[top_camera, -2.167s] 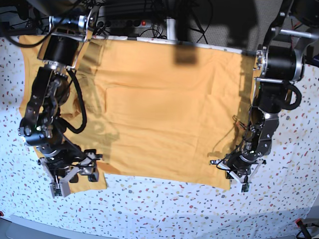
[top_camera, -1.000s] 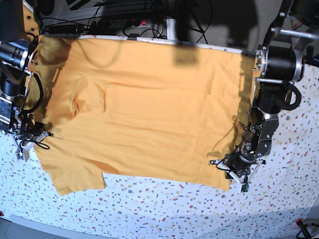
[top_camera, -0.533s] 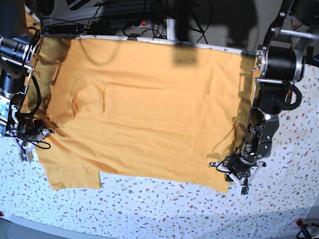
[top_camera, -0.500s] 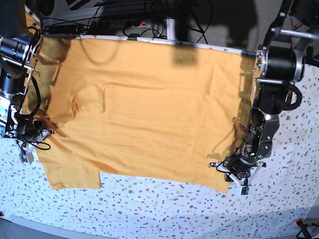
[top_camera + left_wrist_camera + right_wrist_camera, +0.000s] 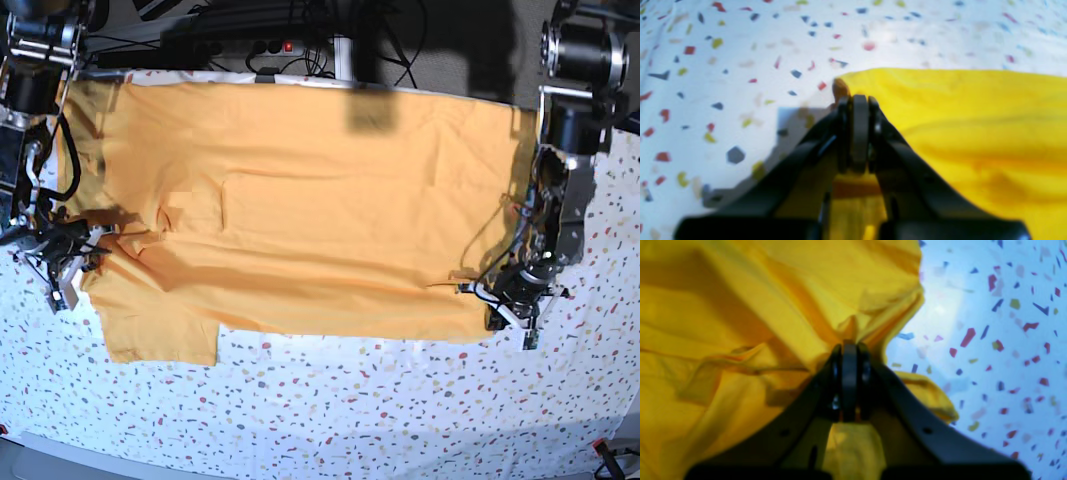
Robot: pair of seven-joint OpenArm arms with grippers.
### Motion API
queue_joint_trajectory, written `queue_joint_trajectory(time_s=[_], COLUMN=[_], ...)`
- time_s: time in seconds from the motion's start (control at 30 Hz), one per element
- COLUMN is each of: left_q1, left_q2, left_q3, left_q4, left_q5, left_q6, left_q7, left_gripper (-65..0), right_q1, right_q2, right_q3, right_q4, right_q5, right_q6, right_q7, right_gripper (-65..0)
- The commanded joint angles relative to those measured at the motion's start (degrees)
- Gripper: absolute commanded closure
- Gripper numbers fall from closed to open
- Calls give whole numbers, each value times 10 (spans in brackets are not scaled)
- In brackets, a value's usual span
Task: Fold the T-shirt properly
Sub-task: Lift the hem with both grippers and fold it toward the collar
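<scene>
While the T-shirt point(image 5: 300, 210) lies spread flat on the speckled tabletop point(image 5: 350, 410), the left fingers point(image 5: 853, 100) are clamped on its hem corner and the right fingers point(image 5: 849, 346) are pinched on bunched cloth near the sleeve.

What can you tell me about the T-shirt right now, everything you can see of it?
The T-shirt is plain orange-yellow soft cloth, spread mostly flat and unfolded on the speckled tablecloth, with shallow wrinkles and one short sleeve toward the near edge. The left gripper is shut on a corner of its hem; the right gripper is shut on bunched fabric at the opposite side. Shadows cross its far edge.
</scene>
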Motion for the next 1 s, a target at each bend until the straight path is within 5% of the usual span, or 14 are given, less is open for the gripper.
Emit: queue_joint_trajectory(time_s=[0.0,0.23,0.5,0.97], left_q1=[-9,52,89,102], left_q2=[-10,-26,-26,-26], left_q3=[-3,-3,-3,-3], left_q4=[40,185,221,223], left_q5=[-3,0,49,105], left_q6=[-1,-1,-1,-1], left_q7=[-16,35,61,102], left_gripper=[0,0,0,0], right_q1=[5,-43,-85,-88], right_q2=[14,16,17,16], right_q3=[12,72,73,73], right_q4=[27,94,97,96], right_q5=[4,9,1,-44], right_q6=[4,4,4,-63], right_q7=[10,-7,-11,-77], right_gripper=[0,0,0,0])
